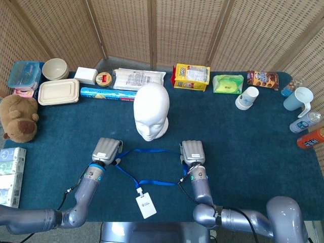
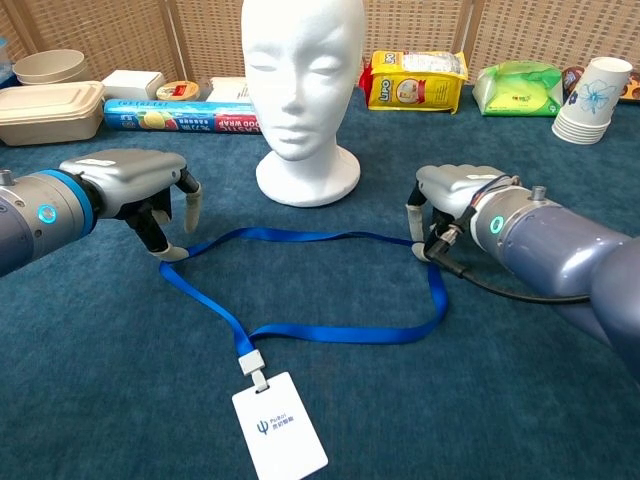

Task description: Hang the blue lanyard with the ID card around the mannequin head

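The white mannequin head [image 2: 303, 80] stands upright at the table's middle. In front of it the blue lanyard [image 2: 300, 236] lies as a flat loop on the blue cloth, and its white ID card [image 2: 279, 425] rests nearest me. My left hand [image 2: 135, 180] hovers low at the loop's left corner; its fingers are apart and one fingertip touches the strap. At the loop's right bend my right hand [image 2: 455, 190] has its fingertips curled down and pinches the strap. The head view shows the same layout: left hand [image 1: 106, 150], right hand [image 1: 192, 151], lanyard [image 1: 152, 150], card [image 1: 146, 206].
Along the back edge stand a yellow snack box [image 1: 191, 77], a green wipes pack [image 1: 228, 84], paper cups [image 1: 247, 97], a foil roll [image 1: 108, 93] and lunch boxes [image 1: 58, 91]. A brown plush toy [image 1: 19, 117] sits far left, bottles [image 1: 306, 123] far right.
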You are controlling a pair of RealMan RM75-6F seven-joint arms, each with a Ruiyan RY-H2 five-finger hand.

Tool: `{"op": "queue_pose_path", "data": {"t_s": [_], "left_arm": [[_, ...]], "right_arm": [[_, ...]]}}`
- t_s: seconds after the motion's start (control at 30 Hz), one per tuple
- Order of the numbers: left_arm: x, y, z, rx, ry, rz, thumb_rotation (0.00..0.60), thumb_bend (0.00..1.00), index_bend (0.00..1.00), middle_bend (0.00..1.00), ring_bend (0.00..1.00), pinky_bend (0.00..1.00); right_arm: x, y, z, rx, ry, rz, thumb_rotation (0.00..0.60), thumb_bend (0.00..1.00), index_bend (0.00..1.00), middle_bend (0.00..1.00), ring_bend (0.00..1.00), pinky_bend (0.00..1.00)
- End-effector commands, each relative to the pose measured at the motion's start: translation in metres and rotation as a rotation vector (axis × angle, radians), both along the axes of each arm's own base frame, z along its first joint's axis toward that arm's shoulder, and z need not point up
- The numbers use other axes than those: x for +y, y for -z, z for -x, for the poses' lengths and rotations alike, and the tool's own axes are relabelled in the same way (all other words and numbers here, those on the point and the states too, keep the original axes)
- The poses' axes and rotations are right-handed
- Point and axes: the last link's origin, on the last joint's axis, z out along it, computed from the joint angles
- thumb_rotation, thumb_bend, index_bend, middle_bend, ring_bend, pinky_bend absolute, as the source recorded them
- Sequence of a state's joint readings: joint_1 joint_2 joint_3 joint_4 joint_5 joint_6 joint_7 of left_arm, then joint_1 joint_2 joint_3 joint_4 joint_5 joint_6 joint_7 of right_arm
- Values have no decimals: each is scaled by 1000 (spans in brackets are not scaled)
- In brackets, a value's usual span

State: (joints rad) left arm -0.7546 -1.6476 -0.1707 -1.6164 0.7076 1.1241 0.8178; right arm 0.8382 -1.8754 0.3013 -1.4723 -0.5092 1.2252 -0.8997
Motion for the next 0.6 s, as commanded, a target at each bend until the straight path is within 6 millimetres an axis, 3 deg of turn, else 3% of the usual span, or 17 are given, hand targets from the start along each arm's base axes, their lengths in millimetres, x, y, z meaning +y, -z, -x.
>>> {"op": "queue_pose_path", "data": {"t_s": [0.03, 0.6], "left_arm": [[0, 1, 1, 3, -4, 3, 600, 247, 515, 1000, 1000, 1000], [10, 9, -8, -38, -39, -14, 600, 246, 515, 1000, 1000, 1000]], "right_arm": [[0, 0, 0, -1, 1, -1, 597, 452, 583, 1000, 1000, 1000], [-1, 1, 4, 0, 12, -6, 600, 453, 585, 1000, 1000, 1000]]}}
